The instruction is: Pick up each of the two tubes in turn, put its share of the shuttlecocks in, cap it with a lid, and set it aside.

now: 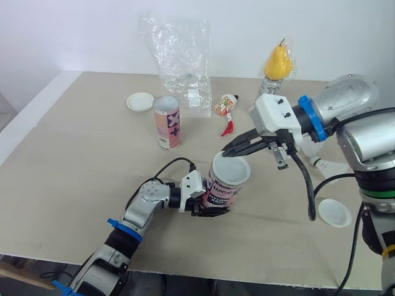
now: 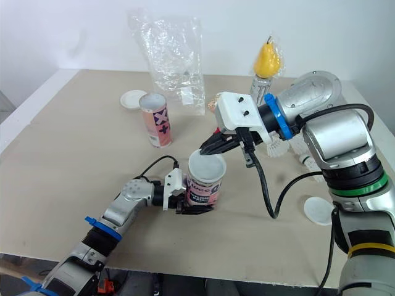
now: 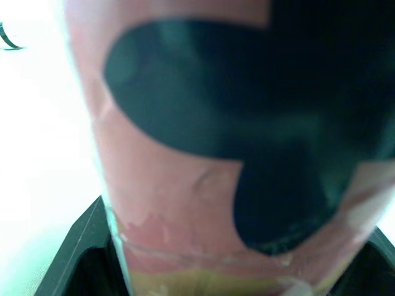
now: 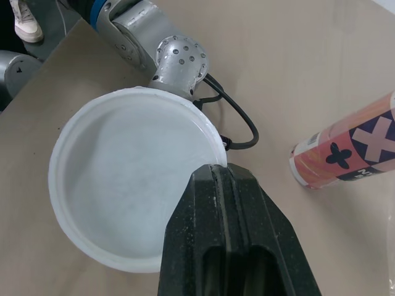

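Note:
A pink printed tube (image 1: 221, 191) stands upright near the table's front middle, and my left gripper (image 1: 208, 208) is shut on its lower body. The tube's pink and black print (image 3: 203, 154) is right in front of the left wrist camera. A white lid (image 1: 232, 168) sits on the tube's mouth. My right gripper (image 1: 228, 150) is shut at the far rim of that lid, and its fingers (image 4: 222, 203) press on top of the lid's edge (image 4: 123, 185). A second pink tube (image 1: 166, 122) stands upright further back on the left.
One loose white lid (image 1: 140, 102) lies at the back left and another (image 1: 334, 213) at the front right. A crumpled clear plastic bag (image 1: 180, 58) and a bottle topped with a yellow pear shape (image 1: 278, 61) stand at the back. Shuttlecocks (image 1: 226, 106) lie behind the held tube.

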Robot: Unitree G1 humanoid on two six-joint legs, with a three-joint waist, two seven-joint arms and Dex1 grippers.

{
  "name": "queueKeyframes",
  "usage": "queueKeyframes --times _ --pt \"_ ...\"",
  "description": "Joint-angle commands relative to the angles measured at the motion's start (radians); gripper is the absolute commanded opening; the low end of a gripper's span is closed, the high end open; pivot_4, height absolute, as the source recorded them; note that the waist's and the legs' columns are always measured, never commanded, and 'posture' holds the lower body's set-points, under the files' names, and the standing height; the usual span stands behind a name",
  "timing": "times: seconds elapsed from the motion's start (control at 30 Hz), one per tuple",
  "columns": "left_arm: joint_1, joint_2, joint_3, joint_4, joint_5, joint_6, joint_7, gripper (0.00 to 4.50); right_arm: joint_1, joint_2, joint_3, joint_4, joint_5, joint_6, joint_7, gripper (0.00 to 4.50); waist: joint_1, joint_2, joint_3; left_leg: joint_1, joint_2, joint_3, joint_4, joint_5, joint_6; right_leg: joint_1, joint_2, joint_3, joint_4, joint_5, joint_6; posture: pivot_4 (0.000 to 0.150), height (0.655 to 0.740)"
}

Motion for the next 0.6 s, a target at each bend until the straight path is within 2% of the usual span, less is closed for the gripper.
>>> queueKeyframes --times 0.03,0.6 --pt "0.016 0.006 -0.004 0.02 0.014 0.016 0.015 2.99 -0.004 0.003 0.002 -0.007 -0.011 -0.017 0.019 0.07 0.0 0.0 0.0 0.0 0.0 0.0 0.0 0.0 0.0 0.0 0.0 0.0 0.0 0.0 0.0 0.15 0.74" --pt "0.017 0.002 0.0 0.014 0.01 0.034 0.026 2.99 -0.01 0.017 0.013 0.029 -0.053 -0.072 0.045 0.07 0.0 0.0 0.0 0.0 0.0 0.0 0.0 0.0 0.0 0.001 0.0 0.0 0.0 0.0 0.0 0.15 0.74"
